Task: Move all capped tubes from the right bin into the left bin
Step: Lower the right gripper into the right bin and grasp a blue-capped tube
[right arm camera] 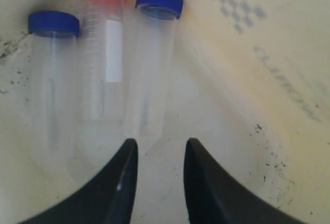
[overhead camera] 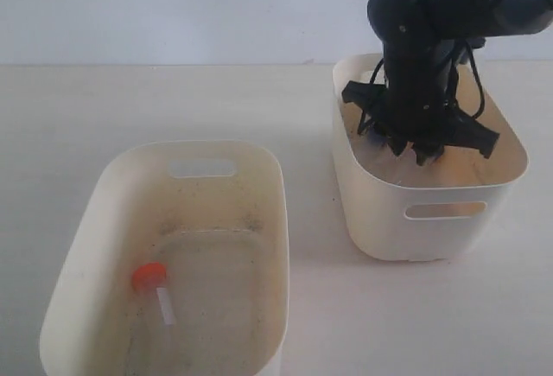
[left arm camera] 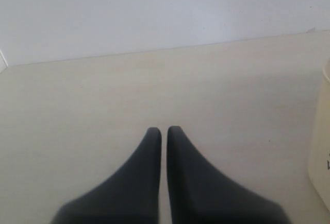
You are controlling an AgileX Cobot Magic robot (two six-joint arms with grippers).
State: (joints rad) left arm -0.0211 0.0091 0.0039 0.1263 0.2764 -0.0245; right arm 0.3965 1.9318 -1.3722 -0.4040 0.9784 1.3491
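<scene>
- Only the exterior view shows inside the left bin. It is grime-speckled, and 1 orange-capped tube lies on its base.
- That view has the right arm dipped into the right bin, hiding what is inside.
- The right wrist view shows 3 clear tubes lying side by side on that bin's base. A labelled orange-capped tube lies between 2 blue-capped tubes, near the diamond mark.
- The right gripper is parted and empty, just at 1 blue-capped tube's tip.
- The left gripper is clenched on nothing, over the table.
</scene>
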